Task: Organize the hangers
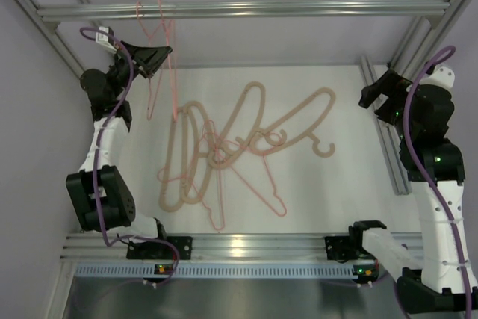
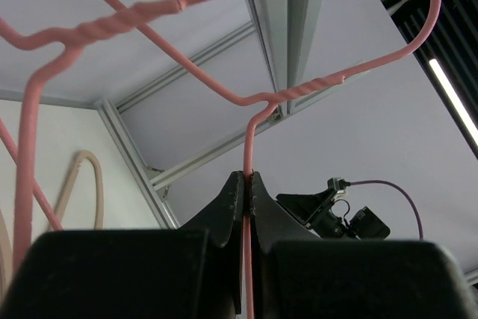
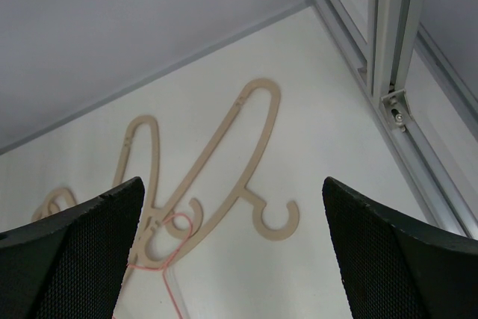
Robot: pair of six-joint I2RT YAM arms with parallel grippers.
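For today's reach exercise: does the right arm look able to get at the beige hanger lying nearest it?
Probably yes: the right claw is open and empty, and most of that beige hanger is uncovered.

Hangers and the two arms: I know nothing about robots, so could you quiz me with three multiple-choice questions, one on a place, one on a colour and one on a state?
1. Where is the thin pink wire hanger that the left arm's jaws hold?
A. Flat on the table by the right arm
B. Raised in the air near the metal rail at the back
C. Buried under the pile

2. What colour are the thick rounded hangers lying on the white table?
A. Beige
B. Blue
C. Black

3. How do the right arm's jaws stand?
A. Shut on a hanger
B. Shut on nothing
C. Open and empty

Answers:
1 B, the left wrist view shows the jaws pinched on its wire, well above the table.
2 A, they are beige in both the top and right wrist views.
3 C, the right wrist view shows them wide apart, holding nothing.
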